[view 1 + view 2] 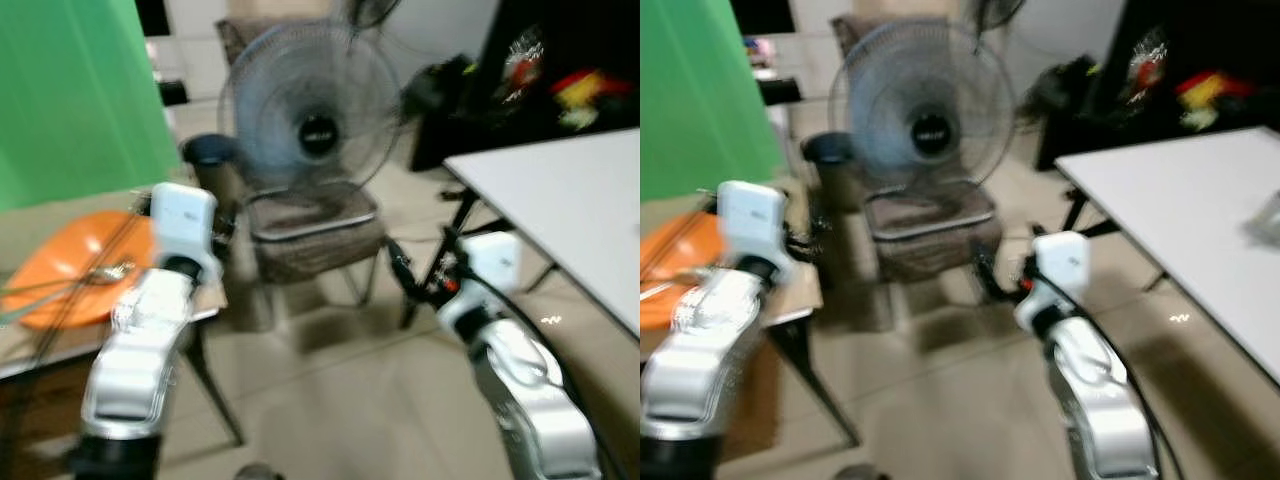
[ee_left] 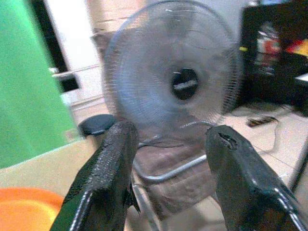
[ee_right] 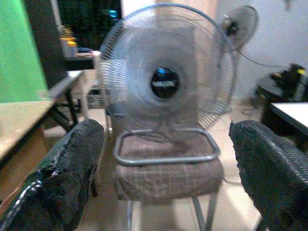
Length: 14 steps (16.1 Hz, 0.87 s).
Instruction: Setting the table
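An orange plate (image 1: 75, 265) lies on the beige table (image 1: 40, 215) at my left, with a spoon (image 1: 110, 272) and thin sticks resting across it. My left arm (image 1: 150, 330) reaches over that table's near corner, just right of the plate. The left gripper (image 2: 171, 139) is open with nothing between its fingers, and the plate's rim (image 2: 24, 211) lies beside it. My right gripper (image 3: 166, 139) is held in mid-air between the two tables, wide open and empty. Both grippers point at the fan. The head views are blurred.
A large fan (image 1: 310, 110) stands on a padded metal chair (image 1: 315, 225) straight ahead. A white table (image 1: 570, 190) fills the right side, with a blurred pale object (image 1: 1265, 220) on it. A dark round bin (image 1: 210, 150) sits behind the beige table. Tiled floor lies between the tables.
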### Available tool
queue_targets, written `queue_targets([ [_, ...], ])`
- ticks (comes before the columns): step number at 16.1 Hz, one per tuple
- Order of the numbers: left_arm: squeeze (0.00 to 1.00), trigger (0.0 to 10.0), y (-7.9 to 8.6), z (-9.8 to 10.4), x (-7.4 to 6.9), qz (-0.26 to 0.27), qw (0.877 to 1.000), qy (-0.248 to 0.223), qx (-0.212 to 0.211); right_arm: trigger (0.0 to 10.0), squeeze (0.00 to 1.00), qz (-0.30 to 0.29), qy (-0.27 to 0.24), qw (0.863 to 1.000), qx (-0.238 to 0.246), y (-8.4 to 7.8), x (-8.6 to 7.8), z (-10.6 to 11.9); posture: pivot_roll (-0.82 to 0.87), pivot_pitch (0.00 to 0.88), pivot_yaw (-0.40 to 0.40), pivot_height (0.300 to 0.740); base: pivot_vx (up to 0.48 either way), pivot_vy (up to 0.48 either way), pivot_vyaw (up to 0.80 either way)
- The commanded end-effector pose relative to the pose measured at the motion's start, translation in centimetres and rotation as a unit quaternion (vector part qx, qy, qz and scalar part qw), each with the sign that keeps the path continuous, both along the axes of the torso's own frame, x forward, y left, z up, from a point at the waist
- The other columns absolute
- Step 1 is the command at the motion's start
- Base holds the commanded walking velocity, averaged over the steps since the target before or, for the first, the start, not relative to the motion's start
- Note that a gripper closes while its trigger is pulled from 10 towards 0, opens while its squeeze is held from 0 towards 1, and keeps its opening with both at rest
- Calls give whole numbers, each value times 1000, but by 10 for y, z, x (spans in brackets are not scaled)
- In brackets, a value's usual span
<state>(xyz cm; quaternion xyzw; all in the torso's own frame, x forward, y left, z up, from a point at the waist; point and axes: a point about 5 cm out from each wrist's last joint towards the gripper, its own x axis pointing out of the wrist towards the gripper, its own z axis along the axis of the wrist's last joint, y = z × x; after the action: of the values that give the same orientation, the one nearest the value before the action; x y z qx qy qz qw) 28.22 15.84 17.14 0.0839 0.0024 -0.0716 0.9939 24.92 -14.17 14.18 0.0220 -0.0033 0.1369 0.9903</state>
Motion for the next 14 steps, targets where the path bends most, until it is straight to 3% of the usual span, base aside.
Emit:
queue_targets([
  [1,0,10000,3,7,3,-1,1000,-10,11,10000,0,-7,-4,1000,7,-1,0,2,3,0,5,740,0,480,0],
  [14,0,10000,1,22,10,-15,998,-35,43,10000,0,-7,-16,1000,12,-7,7,12,22,0,-11,740,0,480,0],
])
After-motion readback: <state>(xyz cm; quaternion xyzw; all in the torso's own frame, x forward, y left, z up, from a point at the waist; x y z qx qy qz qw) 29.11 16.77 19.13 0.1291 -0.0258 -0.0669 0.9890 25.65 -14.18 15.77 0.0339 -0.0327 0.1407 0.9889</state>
